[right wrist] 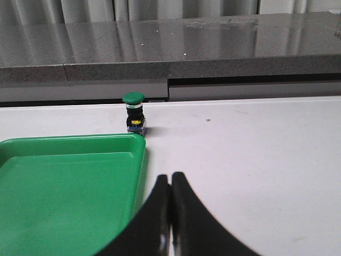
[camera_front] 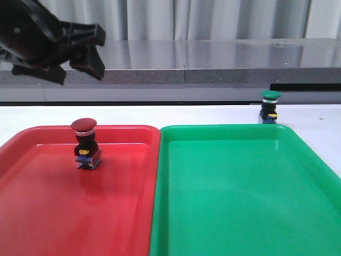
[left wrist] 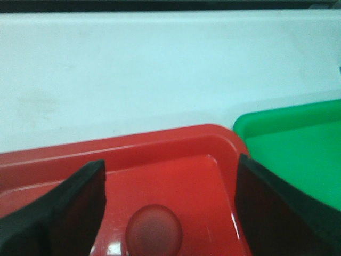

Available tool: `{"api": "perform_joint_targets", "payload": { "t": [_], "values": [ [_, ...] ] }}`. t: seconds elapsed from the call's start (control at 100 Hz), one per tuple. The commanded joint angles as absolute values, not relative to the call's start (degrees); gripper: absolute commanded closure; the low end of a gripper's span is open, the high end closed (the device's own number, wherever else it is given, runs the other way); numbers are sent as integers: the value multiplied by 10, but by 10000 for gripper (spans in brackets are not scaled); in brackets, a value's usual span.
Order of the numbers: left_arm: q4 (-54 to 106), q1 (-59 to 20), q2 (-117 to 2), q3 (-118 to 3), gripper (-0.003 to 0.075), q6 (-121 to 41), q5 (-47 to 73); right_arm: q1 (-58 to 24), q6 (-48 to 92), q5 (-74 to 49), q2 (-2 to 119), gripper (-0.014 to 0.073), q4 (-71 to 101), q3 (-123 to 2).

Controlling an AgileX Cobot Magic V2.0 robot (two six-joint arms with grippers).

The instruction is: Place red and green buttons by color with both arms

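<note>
Red button (camera_front: 85,143) sits in the red tray (camera_front: 32,213), left pincer (camera_front: 80,61) open and empty above; your closed right pincer (right wrist: 169,213) could topple the green button (camera_front: 270,106) just behind the green tray (camera_front: 298,213).

A white table (camera_front: 176,114) filled the near ground, its surface matte and evenly lit; one small dark speck marked it toward the far right. Behind its far edge ran a long grey counter (camera_front: 213,64) with a speckled front face and a glossy top; a vertical seam divided the top near the middle. Pale vertical streaks of light reflected in that top; a dark slot (camera_front: 305,86) lay under the counter at right. Light grey pleated curtains (camera_front: 213,18) closed the far wall.
</note>
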State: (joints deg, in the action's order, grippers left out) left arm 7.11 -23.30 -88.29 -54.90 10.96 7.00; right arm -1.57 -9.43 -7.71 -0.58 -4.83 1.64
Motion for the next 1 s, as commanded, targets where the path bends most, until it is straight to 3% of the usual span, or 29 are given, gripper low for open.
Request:
{"api": "perform_joint_targets", "payload": {
  "t": [0.0,0.45,0.99],
  "values": [
    [70,-216,-826,-562,235,115,31,-12,-91,-27,-15,661,-49,8],
    [24,-104,-594,-432,235,115,26,-12,-91,-27,-15,661,-49,8],
    [25,-95,-242,-160,236,115,0,-12,-91,-27,-15,661,-49,8]
  ]
}}
